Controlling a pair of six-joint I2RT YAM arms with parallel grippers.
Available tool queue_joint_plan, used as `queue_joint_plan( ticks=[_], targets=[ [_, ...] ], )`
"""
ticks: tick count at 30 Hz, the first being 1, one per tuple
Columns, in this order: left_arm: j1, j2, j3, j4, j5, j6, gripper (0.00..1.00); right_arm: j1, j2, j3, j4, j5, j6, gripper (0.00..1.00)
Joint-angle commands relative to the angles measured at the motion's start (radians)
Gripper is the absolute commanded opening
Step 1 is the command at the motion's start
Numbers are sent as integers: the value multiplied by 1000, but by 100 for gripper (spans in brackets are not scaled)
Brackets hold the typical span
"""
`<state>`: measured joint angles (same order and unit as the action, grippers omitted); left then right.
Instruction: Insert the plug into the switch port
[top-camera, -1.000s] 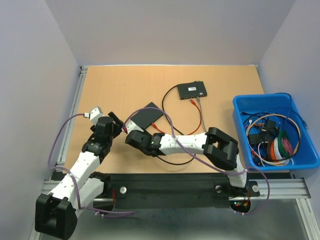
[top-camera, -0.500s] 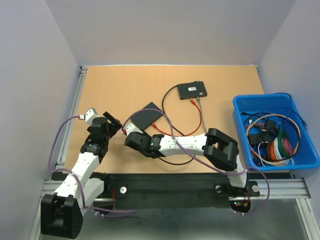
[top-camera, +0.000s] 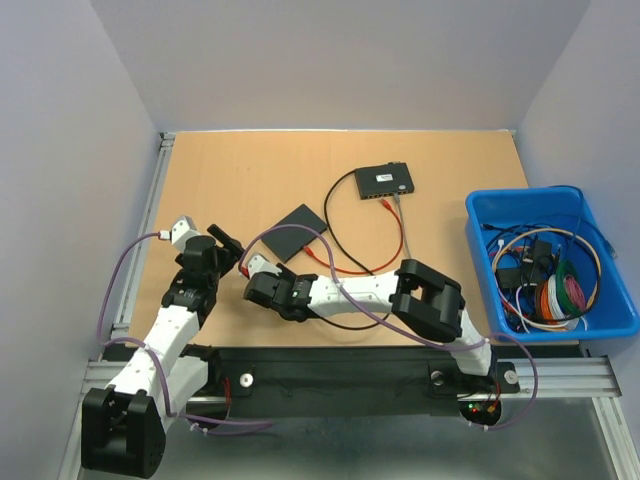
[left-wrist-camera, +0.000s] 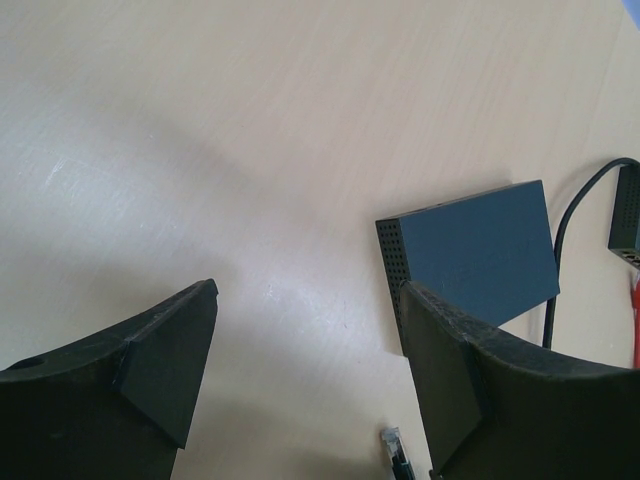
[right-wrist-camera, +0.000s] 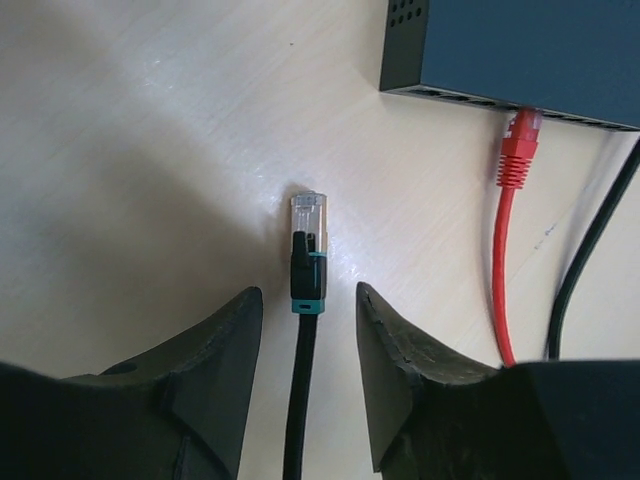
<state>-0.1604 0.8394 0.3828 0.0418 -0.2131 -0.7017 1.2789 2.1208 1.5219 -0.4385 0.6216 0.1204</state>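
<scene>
Your right gripper (right-wrist-camera: 308, 298), partly open and empty, straddles the plug (right-wrist-camera: 308, 232) lying on the table (right-wrist-camera: 120, 150), its long axis aimed left of the switch (right-wrist-camera: 520, 50) ahead-right; your left gripper (left-wrist-camera: 308, 295), spread wide, holds nothing

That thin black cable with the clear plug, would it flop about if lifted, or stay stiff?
Likely floppy: the black cable is thin and lies flat on the table. Its clear plug looks like rigid plastic, so held just behind it the tip should stay steady. Probably light, though the trailing length may drag.
</scene>
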Motion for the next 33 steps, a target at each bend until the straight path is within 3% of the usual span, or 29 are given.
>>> queue_joint_plan(
  ticks=[1, 14, 19, 26, 33],
  targets=[
    [7, -16, -19, 41, -3, 21, 84, 13, 30, 50, -9, 73, -31, 48],
    [7, -17, -22, 43, -2, 22, 84, 25, 62, 63, -12, 89, -51, 39],
    [7, -17, -22, 43, -2, 24, 84, 28, 68, 60, -12, 89, -53, 29],
    [7, -14, -27, 47, 1, 27, 84, 30, 62, 47, -11, 98, -30, 1],
    [7, 0, -13, 53, 15, 36, 84, 13, -99, -54, 75, 96, 41, 0]
  ],
)
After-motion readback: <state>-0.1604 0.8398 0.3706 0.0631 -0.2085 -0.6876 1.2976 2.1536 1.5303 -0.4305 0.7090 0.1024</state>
